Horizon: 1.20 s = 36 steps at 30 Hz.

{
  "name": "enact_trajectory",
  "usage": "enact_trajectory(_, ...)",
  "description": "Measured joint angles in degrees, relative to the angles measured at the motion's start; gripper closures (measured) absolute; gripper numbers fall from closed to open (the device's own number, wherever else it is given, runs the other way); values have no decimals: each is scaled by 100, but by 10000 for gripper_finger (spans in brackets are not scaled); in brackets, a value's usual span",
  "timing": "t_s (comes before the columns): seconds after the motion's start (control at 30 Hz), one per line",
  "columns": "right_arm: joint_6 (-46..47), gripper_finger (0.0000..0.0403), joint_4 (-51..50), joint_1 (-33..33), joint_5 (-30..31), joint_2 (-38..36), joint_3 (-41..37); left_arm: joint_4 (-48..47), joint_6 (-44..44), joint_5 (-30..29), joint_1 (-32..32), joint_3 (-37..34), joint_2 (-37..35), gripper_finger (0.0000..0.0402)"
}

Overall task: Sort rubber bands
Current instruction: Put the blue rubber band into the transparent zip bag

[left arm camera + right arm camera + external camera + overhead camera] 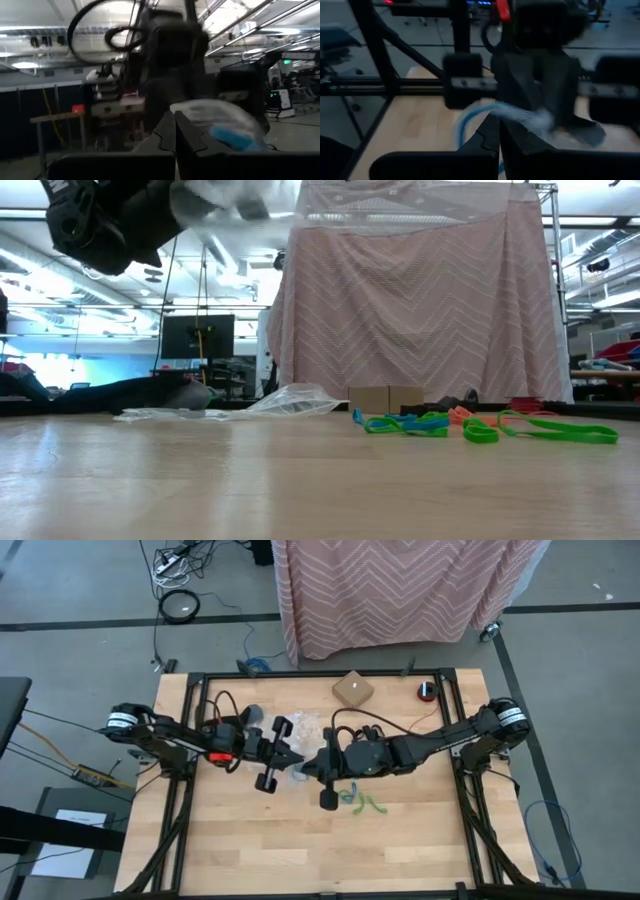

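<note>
Rubber bands [360,802] on table, just below right tool [305,768].

No text reads clearly — perhaps small labels exist — none legible.

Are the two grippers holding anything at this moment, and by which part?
Both are shut on one clear bag lifted off the table. The left gripper and right gripper each pinch its edge; blue rubber bands show inside.
</note>
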Motion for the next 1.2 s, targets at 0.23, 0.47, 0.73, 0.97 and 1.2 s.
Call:
enact_trajectory(0.23,766,403,-648,-28,267,6,7,-21,-70,-237,2,3,27,401)
enact_trajectory(0.47,1098,403,-1004,-94,711,9,7,10,-412,-339,-9,3,27,401)
enact_trajectory(0.73,1213,403,-1300,-143,1191,9,7,27,-674,-816,-8,3,27,401)
enact_trajectory(0.97,1492,403,-1770,-230,1635,9,7,-99,-1138,-972,-7,245,27,401)
enact_trajectory(1.2,2006,403,-2195,-309,1593,9,7,-372,-1426,-985,-99,527,27,401)
